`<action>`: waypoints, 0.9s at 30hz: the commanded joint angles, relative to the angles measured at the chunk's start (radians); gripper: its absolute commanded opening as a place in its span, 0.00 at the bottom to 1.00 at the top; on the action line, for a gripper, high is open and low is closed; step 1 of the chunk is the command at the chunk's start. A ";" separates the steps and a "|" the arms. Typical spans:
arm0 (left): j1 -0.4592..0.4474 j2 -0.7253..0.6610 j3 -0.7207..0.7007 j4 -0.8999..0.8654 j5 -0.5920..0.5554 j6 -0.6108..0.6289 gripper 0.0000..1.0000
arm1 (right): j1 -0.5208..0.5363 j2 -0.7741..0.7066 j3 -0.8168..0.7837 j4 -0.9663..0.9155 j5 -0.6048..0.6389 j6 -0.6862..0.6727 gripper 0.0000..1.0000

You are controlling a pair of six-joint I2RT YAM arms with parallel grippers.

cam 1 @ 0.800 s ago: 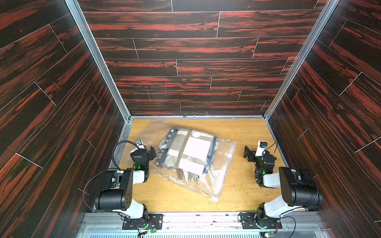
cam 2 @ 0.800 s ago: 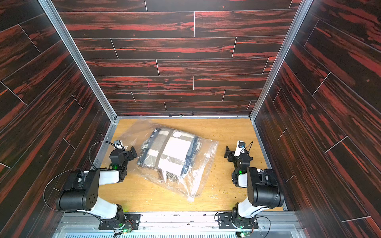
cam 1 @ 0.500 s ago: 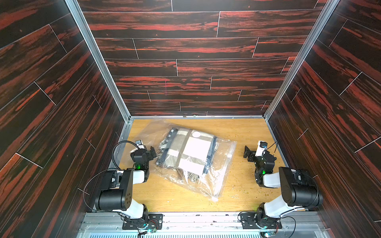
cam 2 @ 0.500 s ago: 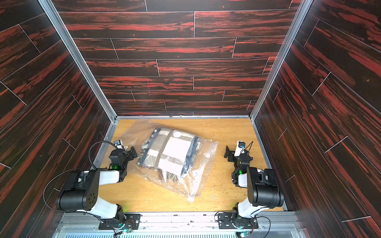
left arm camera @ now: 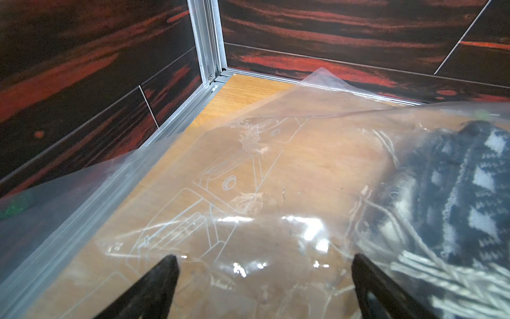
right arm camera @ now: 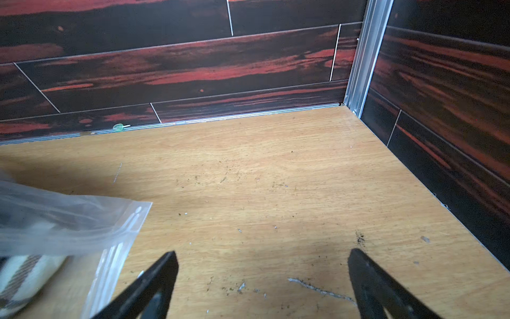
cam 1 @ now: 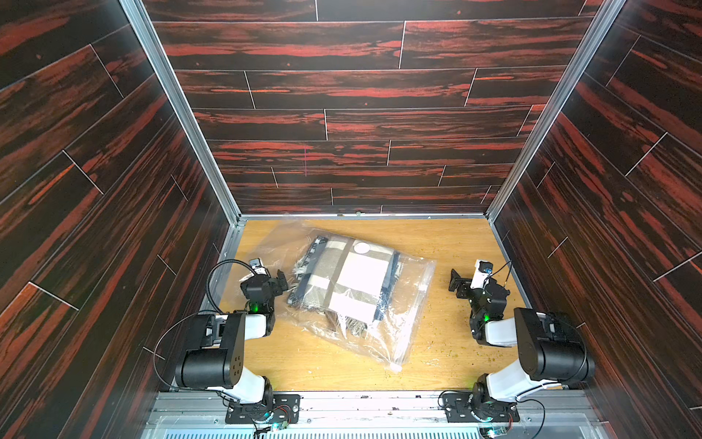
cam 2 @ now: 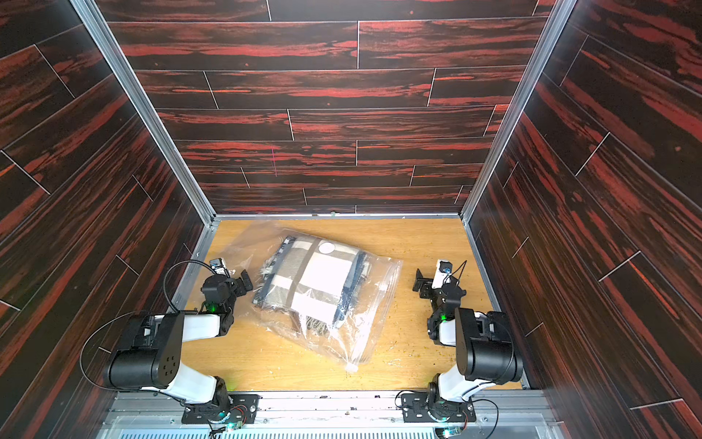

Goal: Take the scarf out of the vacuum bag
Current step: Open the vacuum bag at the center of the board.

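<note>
Nothing moved; vacuum bag (cam 1: 403, 304) encloses scarf (cam 1: 353, 281), crumbs (right arm camera: 360, 239) dot table (cam 1: 448, 243).

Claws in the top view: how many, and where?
2. Left claw sits at the vacuum bag's left edge, open. Right claw is over the table right of the bag, apart from it, open. None seem hidden.

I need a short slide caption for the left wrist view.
Open left gripper facing the clear vacuum bag, the patterned scarf inside it.
</note>
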 commanded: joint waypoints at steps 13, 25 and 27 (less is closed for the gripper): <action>-0.004 -0.059 0.025 -0.059 -0.034 0.007 1.00 | -0.006 -0.076 -0.022 0.001 0.019 0.019 0.98; -0.009 -0.291 0.337 -0.784 -0.257 -0.176 0.98 | 0.155 -0.357 0.141 -0.498 0.364 0.010 0.98; -0.028 -0.319 0.373 -0.853 -0.235 -0.188 0.99 | 0.187 -0.391 0.206 -0.664 0.416 0.044 0.98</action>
